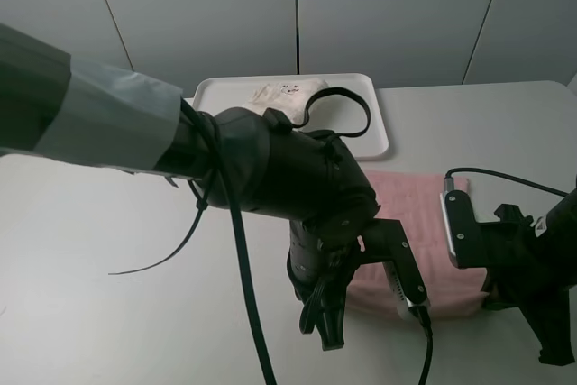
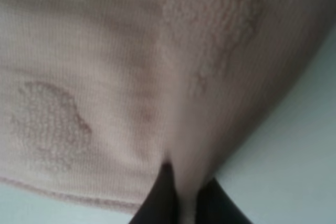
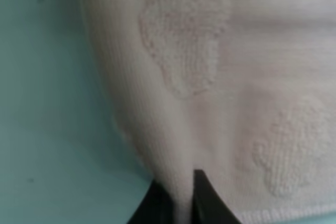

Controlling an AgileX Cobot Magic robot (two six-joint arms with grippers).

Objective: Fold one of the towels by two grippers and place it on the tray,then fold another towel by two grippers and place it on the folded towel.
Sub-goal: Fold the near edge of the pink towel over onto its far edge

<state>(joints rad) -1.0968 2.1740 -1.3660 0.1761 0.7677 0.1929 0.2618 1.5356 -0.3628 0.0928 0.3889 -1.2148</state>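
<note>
The pink towel lies flat on the table in front of the tray. The cream-white towel rests folded on the tray. In the left wrist view my left gripper is shut on a pinched ridge of the pink towel at its near edge. Seen from the right wrist, my right gripper is shut on a raised fold of the same towel, close to its corner. From the high camera both grippers are in sight at the pink towel.
The bulky left arm with its trailing cables covers the middle of the high view and part of the tray. Bare white table stretches to the left. A grey panelled wall stands behind the tray.
</note>
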